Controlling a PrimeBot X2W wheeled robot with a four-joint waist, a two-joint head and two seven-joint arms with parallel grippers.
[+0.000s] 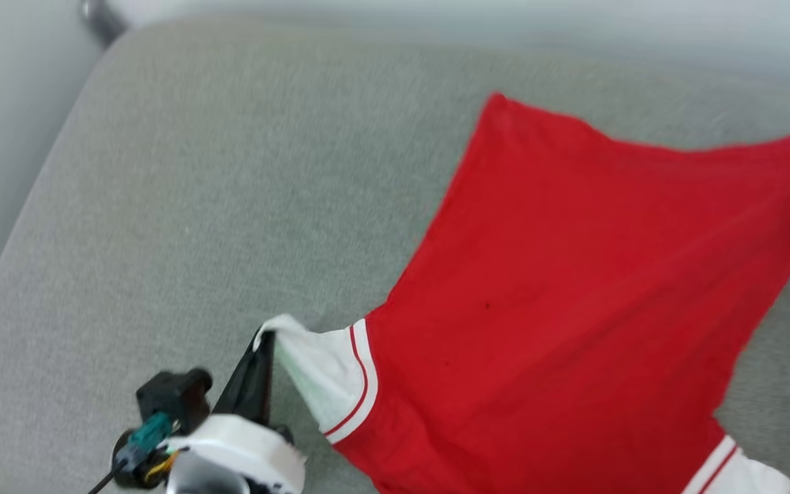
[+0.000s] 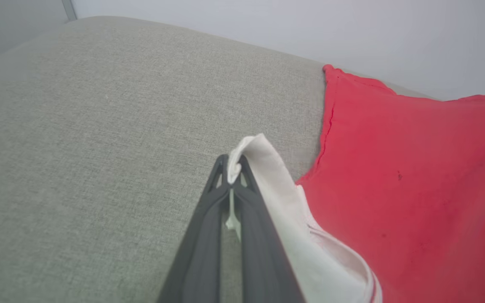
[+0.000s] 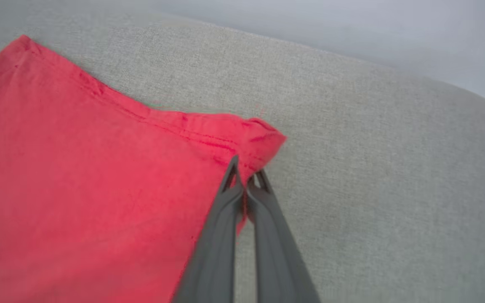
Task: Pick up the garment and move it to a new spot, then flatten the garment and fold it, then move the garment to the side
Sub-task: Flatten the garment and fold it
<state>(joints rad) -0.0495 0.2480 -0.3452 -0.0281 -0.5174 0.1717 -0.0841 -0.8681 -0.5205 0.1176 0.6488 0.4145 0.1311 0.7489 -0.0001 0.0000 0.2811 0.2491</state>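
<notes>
The garment (image 1: pixel 573 274) is a red shirt with white sleeves and red-white striped trim, spread plain side up on the grey cushion; its number and lettering are hidden. My left gripper (image 1: pixel 266 337) is shut on the tip of the white sleeve (image 2: pixel 263 168), and the sleeve is drawn out to the left from the red body (image 2: pixel 415 176). In the right wrist view, my right gripper (image 3: pixel 246 174) is shut on the garment (image 3: pixel 99 176) at its red hem corner (image 3: pixel 263 139), pinching the cloth between both fingertips. The second white sleeve (image 1: pixel 738 473) lies at the lower right.
The grey fabric cushion (image 1: pixel 196 206) stretches wide to the left and behind the shirt. Its rounded far edge meets a pale wall (image 2: pixel 267 21). A dark metal leg or tube (image 1: pixel 100 17) shows at the far left corner.
</notes>
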